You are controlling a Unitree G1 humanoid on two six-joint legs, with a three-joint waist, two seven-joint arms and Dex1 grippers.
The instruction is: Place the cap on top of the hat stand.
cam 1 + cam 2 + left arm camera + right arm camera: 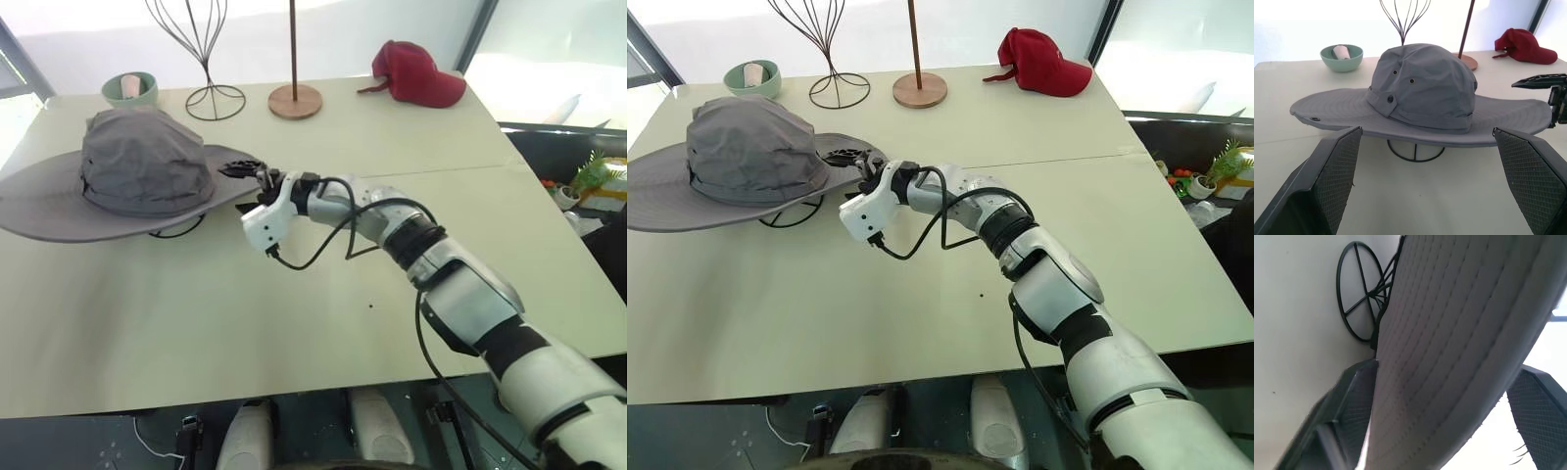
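Observation:
The grey cap (142, 162) sits crown-up over the short black wire hat stand (176, 230) at the table's left, and its wide brim hides all of the stand but the round foot (1415, 152). My right gripper (250, 176) is at the brim's right edge. It is open, one finger above and one below the brim, which runs between them in the right wrist view. My left gripper (1426, 133) faces the cap from the near side, open and empty.
At the back of the cream table (294, 323) stand a taller tulip-shaped wire stand (201, 59), a thin pole on a wooden base (295, 98), a green bowl (129, 90) and a red baseball cap (416, 73). A small plant (591, 176) sits beyond the right edge.

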